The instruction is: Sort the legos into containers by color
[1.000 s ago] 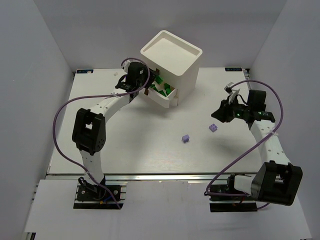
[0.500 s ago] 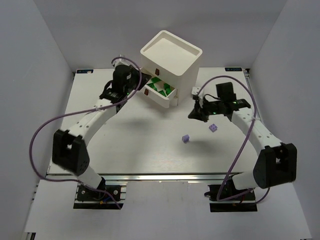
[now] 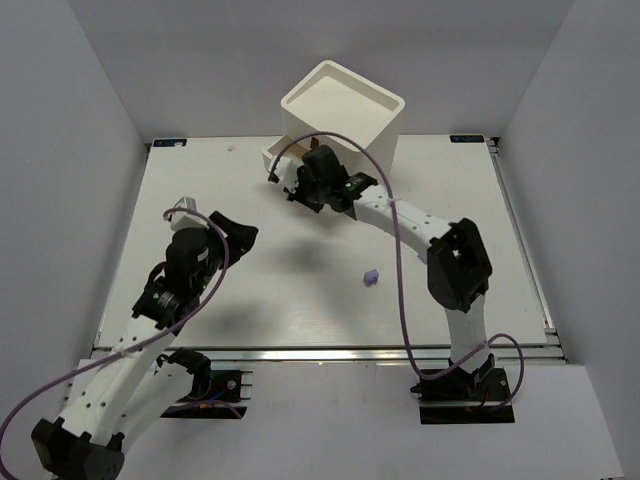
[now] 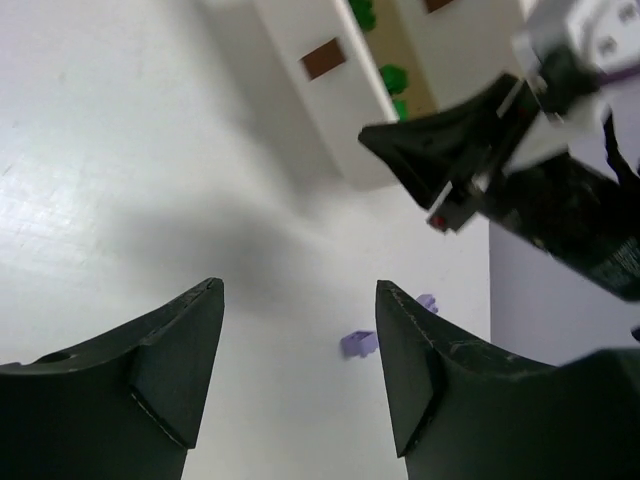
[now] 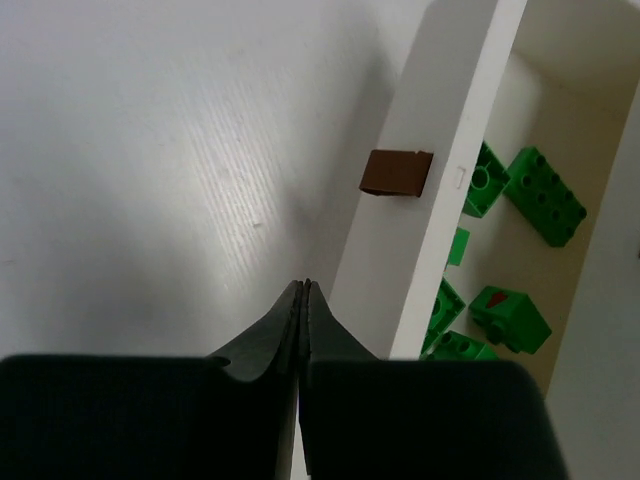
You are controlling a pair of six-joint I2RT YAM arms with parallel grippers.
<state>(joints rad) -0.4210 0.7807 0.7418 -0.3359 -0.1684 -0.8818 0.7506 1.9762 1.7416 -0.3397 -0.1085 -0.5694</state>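
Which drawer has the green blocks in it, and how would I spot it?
Find the white cube-shaped cabinet at the far side of the white table. Low on its front, one shallow white drawer with a small red-brown pull is slid out. What marks it out: green studded plastic bricks lie open to view inside.

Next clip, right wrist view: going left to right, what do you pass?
The table → the shut right pincer → the brown drawer pull → the green legos lying inside the open drawer.
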